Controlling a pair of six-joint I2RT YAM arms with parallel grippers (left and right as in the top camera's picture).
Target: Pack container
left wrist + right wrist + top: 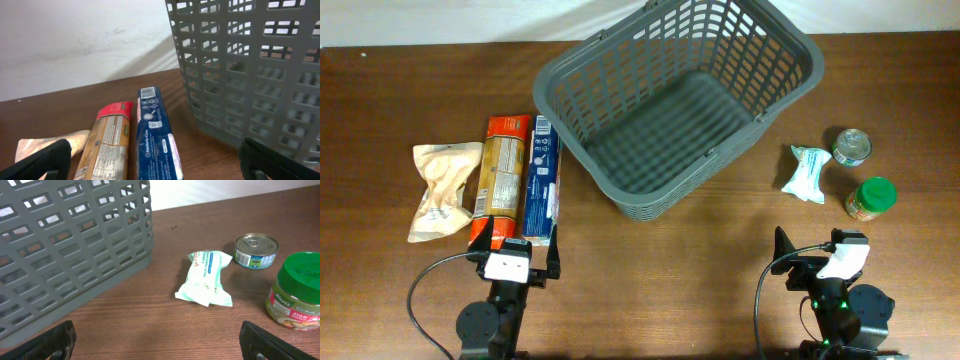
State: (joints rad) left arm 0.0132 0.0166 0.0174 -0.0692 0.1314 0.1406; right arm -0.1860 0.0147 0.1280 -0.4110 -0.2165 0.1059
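The dark grey slotted container (pixel 790 45) stands empty at the table's middle back; its wall shows in the left wrist view (pixel 240 65) and the right wrist view (pixel 65 255). Left of it lie a blue box (pixel 542 178) (pixel 157 135), an orange pasta pack (pixel 500 175) (pixel 107 142) and a tan bag (pixel 442 188) (pixel 47 145). Right of it are a pale green packet (pixel 806 172) (pixel 206 277), a tin can (pixel 851 147) (pixel 256 250) and a green-lidded jar (pixel 871 197) (pixel 297 292). My left gripper (pixel 517 262) (pixel 160 165) is open and empty just before the box and pasta pack. My right gripper (pixel 815 265) (pixel 160 340) is open and empty, short of the packet.
The brown wooden table (pixel 670 290) runs to a white wall at the back (pixel 75 40). Black cables loop beside each arm base at the front edge (pixel 420 300).
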